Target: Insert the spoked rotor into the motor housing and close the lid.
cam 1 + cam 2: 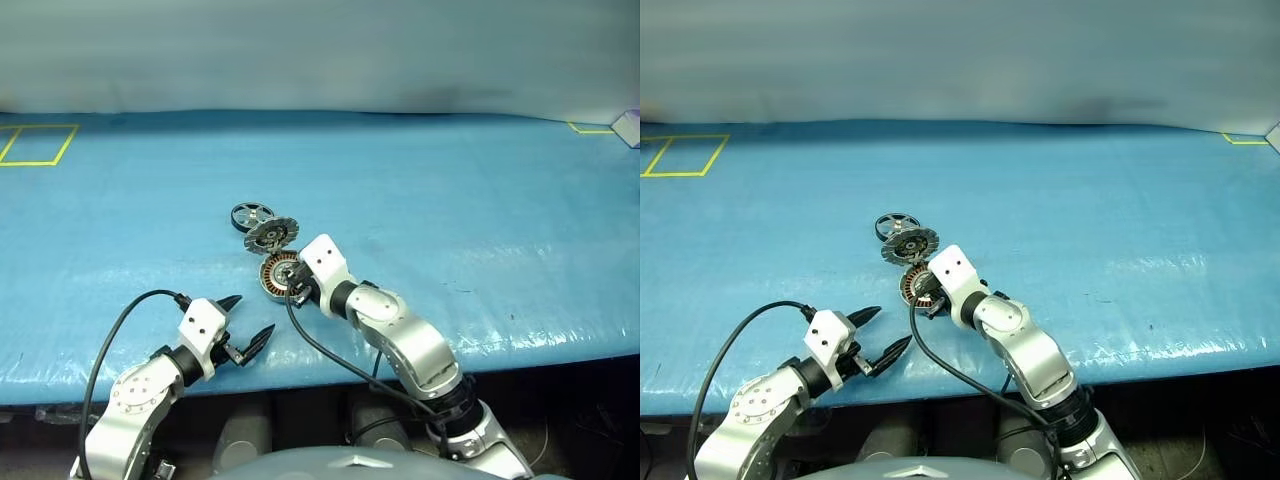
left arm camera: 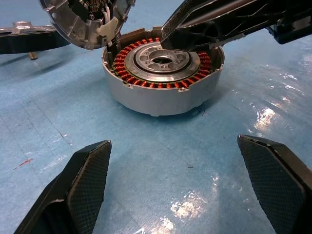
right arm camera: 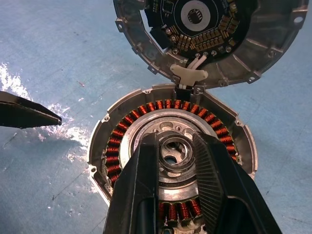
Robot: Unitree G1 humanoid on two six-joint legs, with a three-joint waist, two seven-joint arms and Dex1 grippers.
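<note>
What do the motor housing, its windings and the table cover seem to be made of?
Motor housing: likely cast metal, with a matte grey wall and machined rim.
Windings: probably enamelled copper wire, in reddish-orange glossy coils.
Table cover: seemingly plastic sheet, blue, with wrinkles and shiny glare patches.

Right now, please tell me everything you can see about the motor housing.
The motor housing is a round, shallow grey metal cup lying flat on the blue table cover. Inside, a ring of copper-coloured windings surrounds a silver centre hub. The lid stands open, joined at the housing's far edge by a white piece. The right gripper hangs over the hub, fingers narrowly apart; contact is unclear.
</note>
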